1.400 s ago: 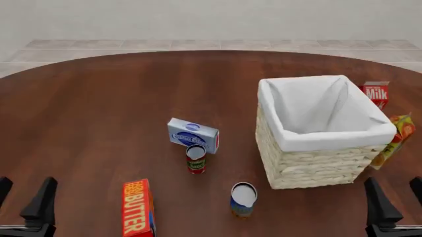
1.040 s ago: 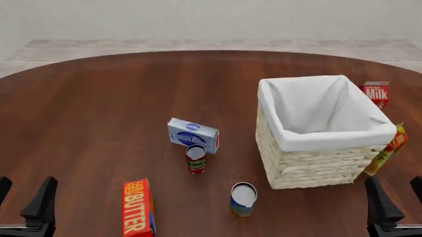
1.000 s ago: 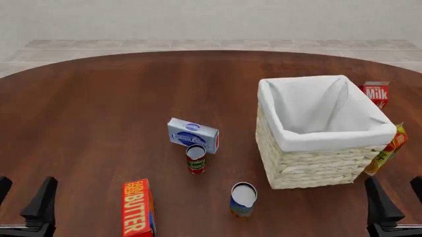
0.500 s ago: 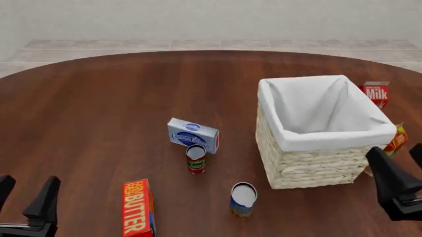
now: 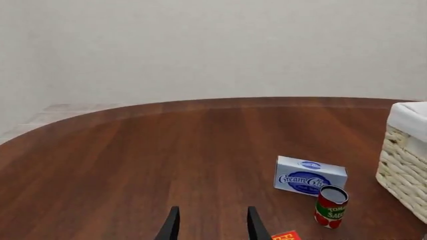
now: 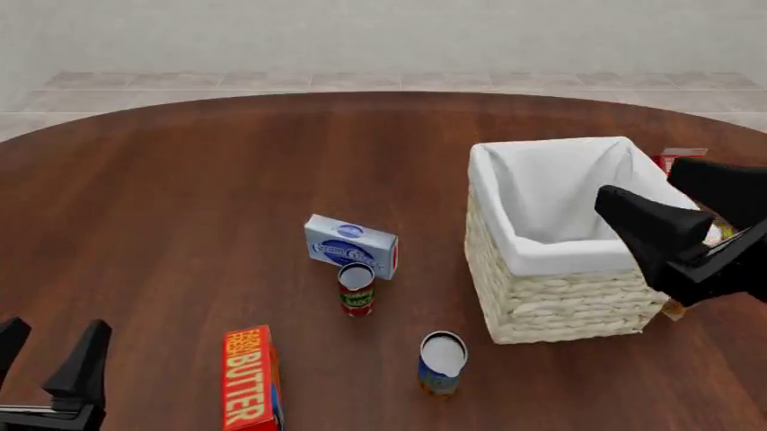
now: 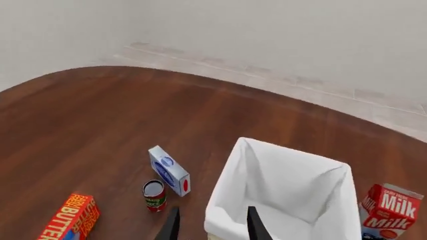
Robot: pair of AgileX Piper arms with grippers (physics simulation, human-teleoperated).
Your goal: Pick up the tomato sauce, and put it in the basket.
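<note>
Above the basket (image 6: 563, 260), right fingers (image 6: 653, 224) spread, empty.

From my feeds everything renders bright, even and sharp, with no blur or edge warping. The tabletop (image 6: 180, 197) carries a soft sheen, and only faint shadows sit below the right pincer (image 6: 677, 202).

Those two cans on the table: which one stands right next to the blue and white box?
The slimmer tomato sauce, red label with a green band, stands just in front of the cream cheese box. The wider blue-and-orange can stands alone, nearer the camera.
</note>
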